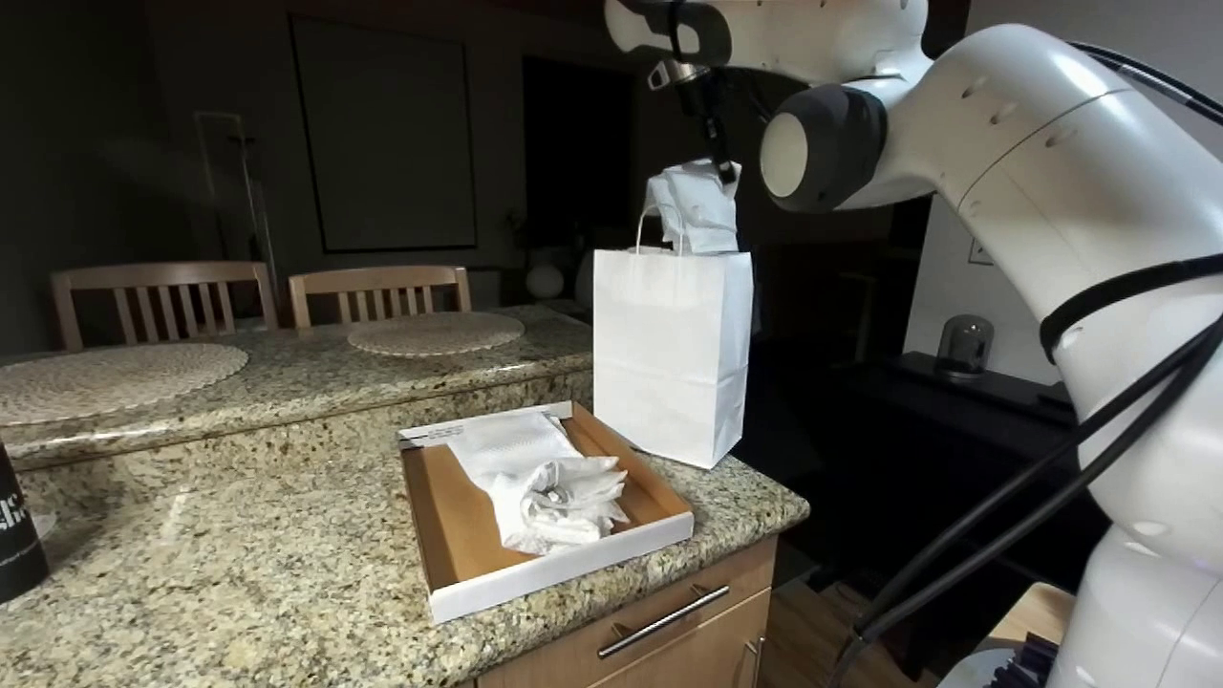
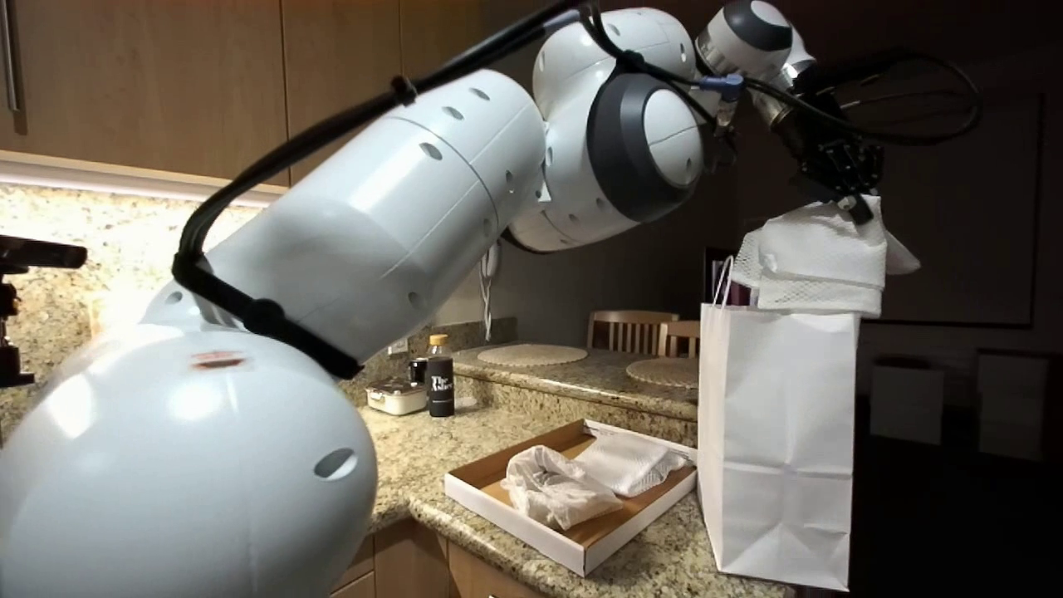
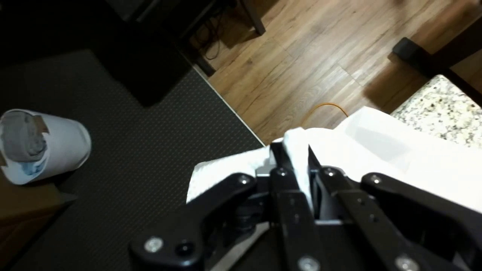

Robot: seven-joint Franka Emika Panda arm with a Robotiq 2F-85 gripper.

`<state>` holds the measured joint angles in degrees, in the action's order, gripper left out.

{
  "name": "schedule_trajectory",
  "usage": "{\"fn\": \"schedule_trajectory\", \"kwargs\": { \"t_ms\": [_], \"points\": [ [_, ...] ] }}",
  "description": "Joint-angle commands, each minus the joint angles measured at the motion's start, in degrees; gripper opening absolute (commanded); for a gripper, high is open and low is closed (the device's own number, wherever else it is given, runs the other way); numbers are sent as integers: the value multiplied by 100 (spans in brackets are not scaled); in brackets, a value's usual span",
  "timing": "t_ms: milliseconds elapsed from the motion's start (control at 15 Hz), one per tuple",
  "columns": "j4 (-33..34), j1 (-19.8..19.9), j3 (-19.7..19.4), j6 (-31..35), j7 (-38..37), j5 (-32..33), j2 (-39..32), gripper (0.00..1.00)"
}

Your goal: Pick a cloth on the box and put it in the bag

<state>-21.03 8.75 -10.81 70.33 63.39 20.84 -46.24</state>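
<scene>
My gripper (image 1: 728, 172) is shut on a white cloth (image 1: 696, 210) and holds it over the mouth of the white paper bag (image 1: 669, 354). In an exterior view the folded cloth (image 2: 822, 257) hangs from the fingertips (image 2: 857, 208), its lower edge at the bag's (image 2: 781, 440) rim. I cannot tell whether any of it is inside. In the wrist view a fold of cloth (image 3: 297, 148) stands between the fingers (image 3: 294, 158). The shallow cardboard box (image 1: 564, 578) holds a crumpled white cloth (image 1: 564, 506) and a flatter white cloth (image 1: 511, 441); the box (image 2: 515, 522) shows in both exterior views.
The bag stands upright beside the box, near the end of the granite counter (image 1: 239, 535). A raised ledge with round woven mats (image 1: 435, 333) runs behind. A dark bottle (image 2: 440, 386) and a small container (image 2: 395, 397) stand farther along the counter.
</scene>
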Motion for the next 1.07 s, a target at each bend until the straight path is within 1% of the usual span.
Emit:
{"fn": "schedule_trajectory", "kwargs": {
  "t_ms": [0,200,467,800,867,933,1000],
  "points": [
    [-137,-521,-337,584,-175,501,-21,7],
    [-119,-845,-520,849,-207,798,-142,7],
    [-131,-1080,-684,1127,-178,1018,-279,7],
    [-172,-1242,-820,1262,94,1235,-371,7],
    [109,-1192,-789,1209,254,1248,-556,7],
    [-269,-1255,-759,1365,241,1234,-353,7],
    [70,-1186,-710,1282,412,1202,-566,7]
  ]
}}
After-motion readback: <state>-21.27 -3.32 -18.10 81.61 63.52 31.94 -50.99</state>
